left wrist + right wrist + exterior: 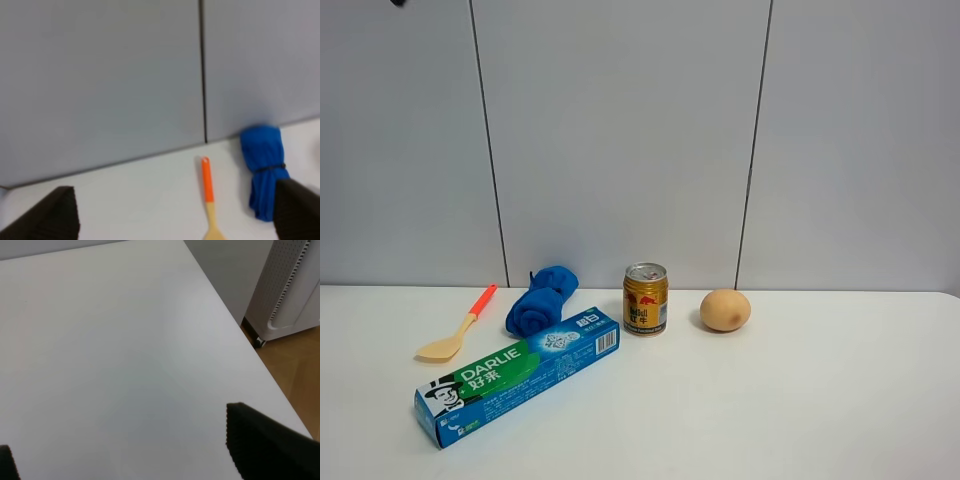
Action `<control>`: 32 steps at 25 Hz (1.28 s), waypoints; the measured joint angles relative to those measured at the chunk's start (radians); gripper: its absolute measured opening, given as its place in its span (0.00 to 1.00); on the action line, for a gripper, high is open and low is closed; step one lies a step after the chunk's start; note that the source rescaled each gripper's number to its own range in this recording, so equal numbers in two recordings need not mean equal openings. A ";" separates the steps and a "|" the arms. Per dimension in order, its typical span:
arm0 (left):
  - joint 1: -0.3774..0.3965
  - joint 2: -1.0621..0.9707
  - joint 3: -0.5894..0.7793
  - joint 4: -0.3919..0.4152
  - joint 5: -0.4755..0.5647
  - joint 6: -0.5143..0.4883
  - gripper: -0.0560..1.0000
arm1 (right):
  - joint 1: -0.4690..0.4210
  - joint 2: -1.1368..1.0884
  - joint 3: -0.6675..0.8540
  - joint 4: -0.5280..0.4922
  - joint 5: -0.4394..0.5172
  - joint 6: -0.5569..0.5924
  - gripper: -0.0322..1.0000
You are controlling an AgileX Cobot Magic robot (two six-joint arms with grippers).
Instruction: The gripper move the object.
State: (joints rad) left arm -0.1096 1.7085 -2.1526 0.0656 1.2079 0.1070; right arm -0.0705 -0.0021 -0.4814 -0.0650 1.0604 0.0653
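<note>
The object is a slim spoon (460, 325) with an orange-red handle and a pale head. It lies on the white table at the left, beside the rolled blue cloth (542, 300). In the left wrist view the spoon (207, 185) lies between and beyond the fingers, its head cut off by the frame edge. My left gripper (177, 215) is open and empty, its fingers (57, 215) wide apart. My right gripper (122, 440) is open and empty over bare table, away from the spoon. Only a tip of my left gripper shows in the exterior high view.
A blue-green Darlie toothpaste box (520, 372) lies in front of the spoon and cloth (264, 170). A gold can (646, 299) and a brown egg-like object (725, 310) stand near the back wall. In the right wrist view, the table edge (250, 345) borders a white appliance (295, 290).
</note>
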 joint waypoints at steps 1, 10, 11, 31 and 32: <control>0.000 -0.039 0.025 0.013 0.000 -0.003 0.78 | 0.000 0.000 0.000 0.000 0.000 0.000 1.00; 0.000 -0.524 0.440 0.072 0.001 -0.068 0.78 | 0.000 0.000 0.000 0.000 0.000 0.000 1.00; 0.000 -0.580 0.497 0.055 0.001 -0.072 0.78 | 0.000 0.000 0.000 0.000 0.000 0.000 1.00; 0.000 -1.566 1.239 0.060 0.011 -0.144 0.99 | 0.000 0.000 0.000 0.000 0.000 0.000 1.00; 0.000 -1.591 1.254 0.073 0.011 -0.163 0.99 | 0.000 0.000 0.000 0.000 0.000 0.000 1.00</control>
State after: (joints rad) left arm -0.1096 0.1173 -0.8981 0.1384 1.2188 -0.0563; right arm -0.0705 -0.0021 -0.4814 -0.0650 1.0604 0.0653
